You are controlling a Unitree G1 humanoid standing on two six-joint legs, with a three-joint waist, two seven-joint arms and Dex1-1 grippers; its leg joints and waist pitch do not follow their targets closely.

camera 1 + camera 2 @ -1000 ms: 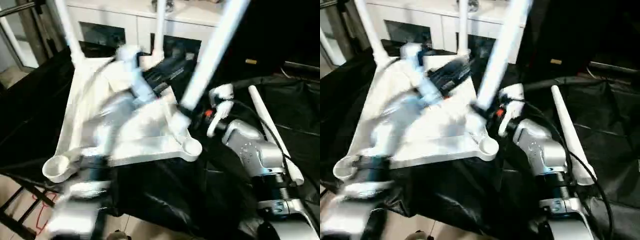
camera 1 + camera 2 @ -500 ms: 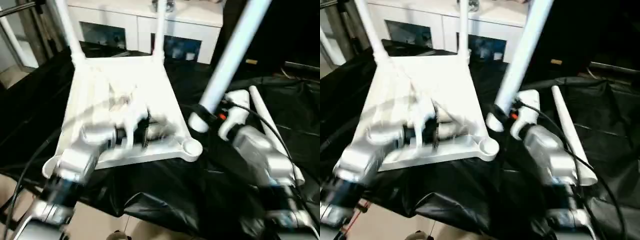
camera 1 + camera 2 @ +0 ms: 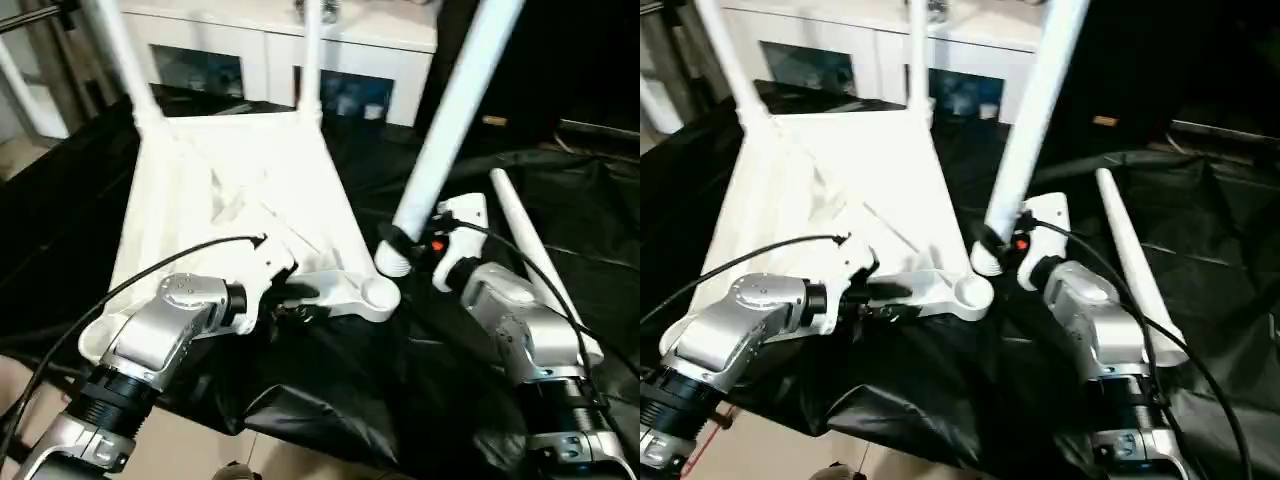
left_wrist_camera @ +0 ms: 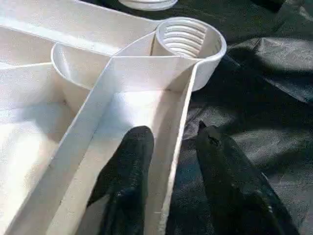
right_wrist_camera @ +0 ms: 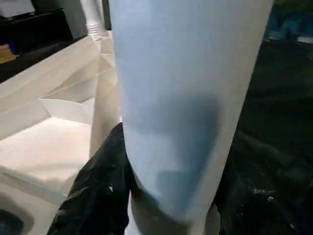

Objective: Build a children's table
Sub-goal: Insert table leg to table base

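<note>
The children's table top [image 3: 240, 170] lies underside up on black cloth, with two legs [image 3: 115, 50] [image 3: 311, 50] standing in its far corners. My left gripper [image 3: 290, 300] sits at the near rim. Its black fingers [image 4: 129, 166] stand open astride the rim wall, one inside and one outside, close to the empty near-right socket [image 4: 188, 36]. My right gripper [image 3: 412, 248] is shut on a third leg [image 3: 450, 120], held tilted. That leg's ridged end hangs just right of the same socket [image 3: 381, 293]. Another leg [image 3: 530, 250] lies loose on the cloth to the right.
A white cabinet with glass doors [image 3: 250, 50] stands behind the table top. The black cloth [image 3: 350, 400] drapes over the front edge, with floor [image 3: 200, 450] below. A black cable [image 3: 120, 290] runs along my left forearm.
My left arm has swung back from over the table top to the near rim, and its fingers have narrowed around the rim. My right arm has carried the leg's end rightward and lower, beside the socket.
</note>
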